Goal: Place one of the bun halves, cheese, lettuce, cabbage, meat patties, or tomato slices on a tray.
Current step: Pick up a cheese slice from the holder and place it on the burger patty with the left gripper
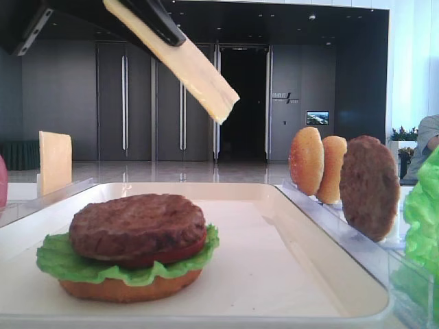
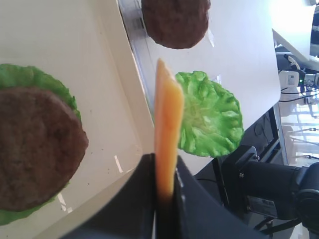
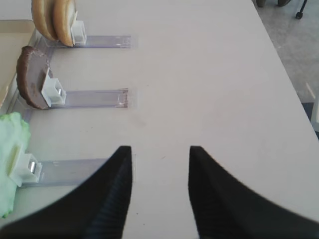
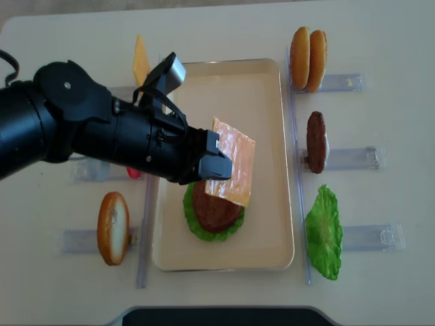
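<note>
stack: bottom bun half [image 1: 129, 288], lettuce leaf [image 1: 58, 264], tomato slice [image 1: 161, 257] and meat patty [image 1: 137, 225] already built up on the tray [image 4: 268, 102], left of its middle in the low front view
cheese slice: [image 4: 231, 163] in the air, tilted, above the tray and overlapping the stack's upper edge in the overhead view; not yet touching the patty
left gripper: [image 4: 214, 159] clamped on one edge of the cheese slice, jaws pinched tight on it in the left wrist view
right gripper: [image 3: 160, 191] spread apart, nothing between the jaws, over bare table right of the racks
done: four layers down, cheese lifted off its rack and carried over the tray
left: lower and flatten the slice onto the patty, let go, pull back
spare cheese: second slice [image 1: 55, 163] upright in a rack left of the tray
spare bread: two bun halves [image 4: 308, 59] upright in the far right rack, one more bun half [image 4: 113, 227] in a left rack
spare patty: [image 4: 316, 141] on edge in the middle right rack
spare lettuce: [image 4: 324, 233] in the near right rack, beside the tray
red item: [image 4: 134, 174] left of the tray, mostly hidden under the arm, probably tomato slices
risk: slice hangs at a slope, likely lands one corner first
</note>
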